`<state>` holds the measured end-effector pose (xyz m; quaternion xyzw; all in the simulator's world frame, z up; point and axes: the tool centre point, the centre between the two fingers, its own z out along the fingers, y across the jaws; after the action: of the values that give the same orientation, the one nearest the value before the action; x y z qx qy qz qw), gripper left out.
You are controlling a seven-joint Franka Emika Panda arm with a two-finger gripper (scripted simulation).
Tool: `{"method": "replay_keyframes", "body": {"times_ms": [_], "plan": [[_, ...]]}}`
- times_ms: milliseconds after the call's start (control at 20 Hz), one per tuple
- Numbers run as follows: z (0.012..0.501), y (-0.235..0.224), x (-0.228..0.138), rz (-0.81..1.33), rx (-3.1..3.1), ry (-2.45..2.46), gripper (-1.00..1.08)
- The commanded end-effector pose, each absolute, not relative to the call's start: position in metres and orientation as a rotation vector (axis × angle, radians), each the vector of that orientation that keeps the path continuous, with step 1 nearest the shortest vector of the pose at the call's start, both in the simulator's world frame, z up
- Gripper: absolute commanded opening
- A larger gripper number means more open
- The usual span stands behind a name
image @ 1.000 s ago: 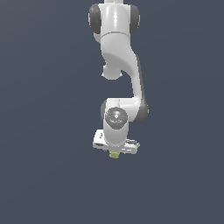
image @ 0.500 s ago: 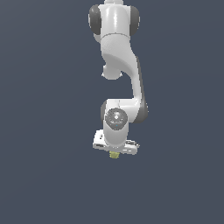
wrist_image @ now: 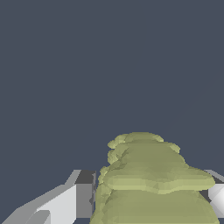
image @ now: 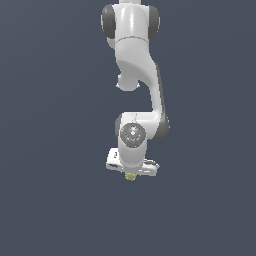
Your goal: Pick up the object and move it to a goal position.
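A: Status?
B: Tool clamped on the object; it's between the fingers, hanging under the wrist.
A: Next?
B: Carry phase, I'd say. Hold grip, translate to goal.

object under claw, between its fingers

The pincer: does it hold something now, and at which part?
Yes. The pincer holds the yellow-green ridged object by its sides, between the fingers; its narrow end points away from the wrist.
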<state>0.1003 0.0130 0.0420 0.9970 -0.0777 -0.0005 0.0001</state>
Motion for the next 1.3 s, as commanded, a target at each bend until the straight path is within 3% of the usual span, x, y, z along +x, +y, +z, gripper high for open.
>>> {"method": "replay_keyframes", "body": {"times_ms": [0, 550, 1250], "plan": [[0.046, 0.013, 0.099, 0.0, 3.132, -0.244, -1.0], [0.094, 0.009, 0.074, 0.0, 3.132, -0.244, -1.0], [0.209, -0.001, 0.017, 0.0, 3.133, -0.245, -1.0]]}}
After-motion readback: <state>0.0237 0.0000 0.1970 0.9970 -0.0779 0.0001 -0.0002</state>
